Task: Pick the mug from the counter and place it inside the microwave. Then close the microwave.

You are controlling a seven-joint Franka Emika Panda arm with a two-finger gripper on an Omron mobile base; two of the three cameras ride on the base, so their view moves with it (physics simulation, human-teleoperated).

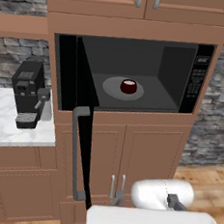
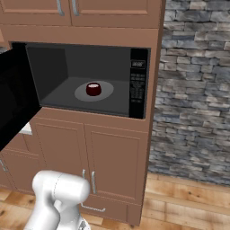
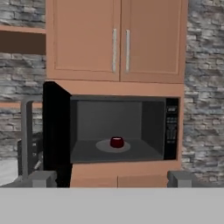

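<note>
The dark red mug (image 1: 128, 86) (image 2: 93, 89) (image 3: 116, 141) stands upright on the round grey turntable (image 1: 111, 88) inside the black microwave (image 1: 199, 78) (image 2: 138, 83) (image 3: 171, 129). The microwave door (image 1: 81, 125) (image 2: 13, 99) (image 3: 57, 131) is swung wide open to the left, its grey bar handle (image 1: 74, 149) facing outward. My gripper (image 3: 111, 179) is open with nothing between its fingers. It is drawn well back from the microwave and faces the cavity. The white marble counter (image 1: 6, 123) lies to the left.
A black coffee machine (image 1: 29, 94) sits on the counter left of the open door. Wooden cabinets (image 1: 129, 159) are below and above the microwave. A stone wall (image 2: 197, 90) stands to the right, with wooden floor (image 2: 188, 202) beneath it.
</note>
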